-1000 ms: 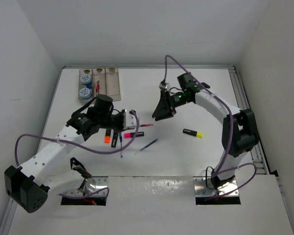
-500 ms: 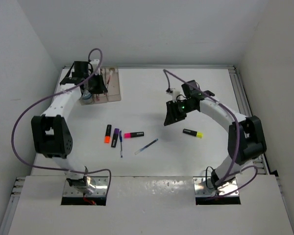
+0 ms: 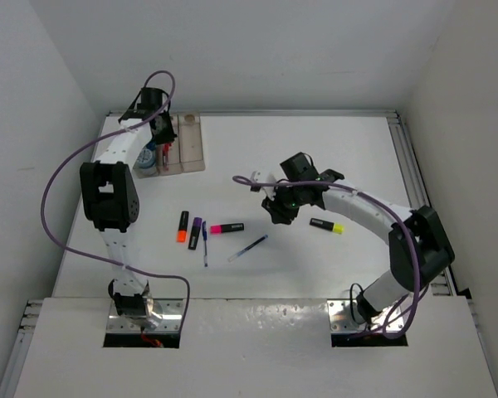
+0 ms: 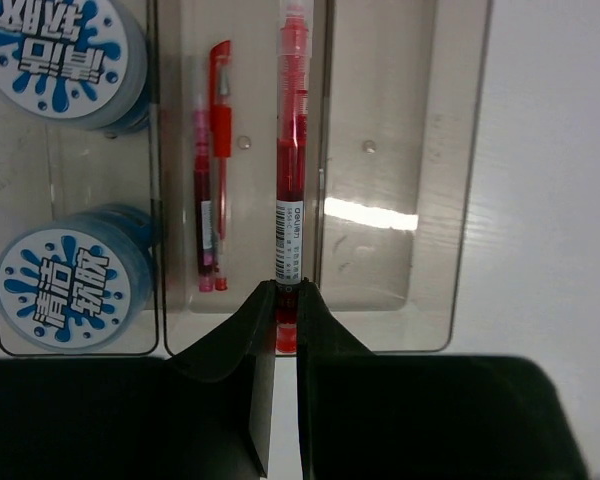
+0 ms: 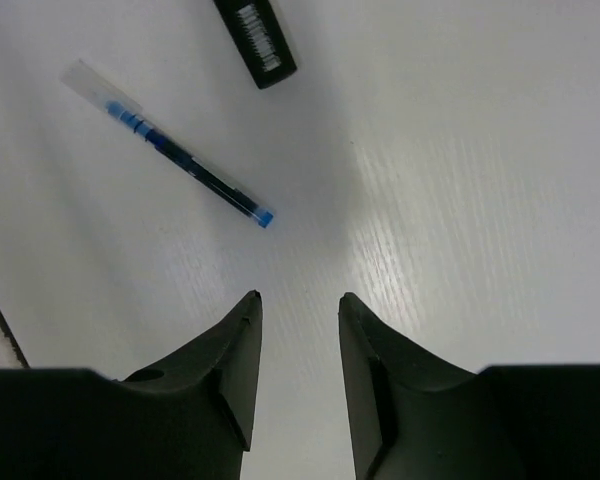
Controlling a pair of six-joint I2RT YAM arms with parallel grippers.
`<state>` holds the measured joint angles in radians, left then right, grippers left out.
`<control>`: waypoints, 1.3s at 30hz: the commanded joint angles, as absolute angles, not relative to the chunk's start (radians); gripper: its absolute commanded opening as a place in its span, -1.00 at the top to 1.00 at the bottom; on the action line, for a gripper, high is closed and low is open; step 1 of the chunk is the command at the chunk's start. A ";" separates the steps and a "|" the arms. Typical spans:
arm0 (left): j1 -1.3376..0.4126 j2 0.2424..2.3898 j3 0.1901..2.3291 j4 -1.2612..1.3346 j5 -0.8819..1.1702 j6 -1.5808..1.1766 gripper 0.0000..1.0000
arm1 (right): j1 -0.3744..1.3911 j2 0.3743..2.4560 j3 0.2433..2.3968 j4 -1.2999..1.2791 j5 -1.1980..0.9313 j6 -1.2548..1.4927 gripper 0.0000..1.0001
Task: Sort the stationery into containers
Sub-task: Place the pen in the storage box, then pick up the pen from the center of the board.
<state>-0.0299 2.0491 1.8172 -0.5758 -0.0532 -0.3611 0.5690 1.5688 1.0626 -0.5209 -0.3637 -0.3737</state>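
Left gripper [image 4: 278, 300]: clamped on red pen [image 4: 291, 150], held above tray [image 4: 400, 250], over middle slot, close beside its right divider. Right gripper [image 5: 298, 305]: parted, empty, near blue pen [image 5: 170, 145]. Risk judged: pen may be lodged across divider if released off-centre

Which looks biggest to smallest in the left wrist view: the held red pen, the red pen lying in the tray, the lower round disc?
1. Held red pen: longest, though nearest the camera.
2. Lying red pen, in the tray.
3. Lower disc: shortest across, though widest.
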 commanded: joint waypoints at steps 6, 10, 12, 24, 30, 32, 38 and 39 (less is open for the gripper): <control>-0.009 2.089 1.864 -0.591 -0.087 -0.350 0.52 | 0.653 1.657 1.091 -0.509 -0.367 -0.606 0.24; -0.008 2.077 1.855 -0.594 -0.057 -0.336 0.01 | 0.683 1.703 1.112 -0.520 -0.379 -0.649 0.21; -0.009 2.065 1.853 -0.598 -0.049 -0.333 -0.14 | 0.701 1.726 1.115 -0.515 -0.382 -0.663 0.19; -0.014 1.827 1.729 -0.561 0.090 -0.279 -0.16 | 0.772 1.807 1.163 -0.517 -0.354 -0.716 0.16; -0.014 1.738 1.660 -0.551 0.231 -0.189 -0.20 | 0.796 1.845 1.184 -0.548 -0.345 -0.761 0.17; -0.012 1.701 1.635 -0.540 0.271 -0.158 -0.22 | 0.805 1.862 1.181 -0.560 -0.344 -0.787 0.20; -0.014 1.596 1.548 -0.499 0.334 -0.101 -0.26 | 0.830 1.897 1.163 -0.572 -0.310 -0.839 0.28; -0.014 1.582 1.511 -0.488 0.342 -0.088 -0.26 | 0.830 1.904 1.164 -0.575 -0.307 -0.847 0.33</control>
